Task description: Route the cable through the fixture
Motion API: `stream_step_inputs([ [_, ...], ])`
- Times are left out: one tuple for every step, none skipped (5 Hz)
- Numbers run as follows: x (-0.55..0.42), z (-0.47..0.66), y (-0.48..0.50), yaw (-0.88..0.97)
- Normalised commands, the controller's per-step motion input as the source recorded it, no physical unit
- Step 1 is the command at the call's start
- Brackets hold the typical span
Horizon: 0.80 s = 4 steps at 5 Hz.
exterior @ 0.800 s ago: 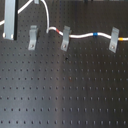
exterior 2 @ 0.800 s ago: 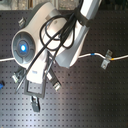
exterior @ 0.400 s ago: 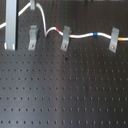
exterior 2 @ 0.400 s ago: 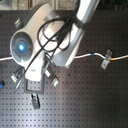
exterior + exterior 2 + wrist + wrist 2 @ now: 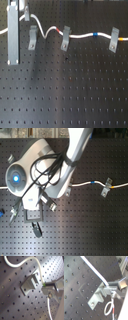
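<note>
Black pegboard (image 5: 75,95): cable (image 5: 82,36) spans two of three clips, the jaws pinching it.

Black perforated board (image 5: 70,95) under you, three grey clips bolted on.

You've got the fixture (image 5: 32,38), a middle clip (image 5: 65,39) and a far clip (image 5: 114,44) standing in a row, the cable (image 5: 82,36) strung across the last two.

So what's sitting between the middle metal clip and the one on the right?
In the first exterior view, only the cable, with its blue band, spans from the middle clip to the right clip; the board beneath is bare.
</note>
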Motion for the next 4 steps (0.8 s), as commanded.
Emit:
stream_step_inputs([
  [-0.453, 0.32, 0.154, -0.41],
  [-0.378, 0.40, 0.251, -0.51],
  [-0.297, 0.44, 0.227, -0.61],
  [-0.337, 0.37, 0.196, -0.62],
])
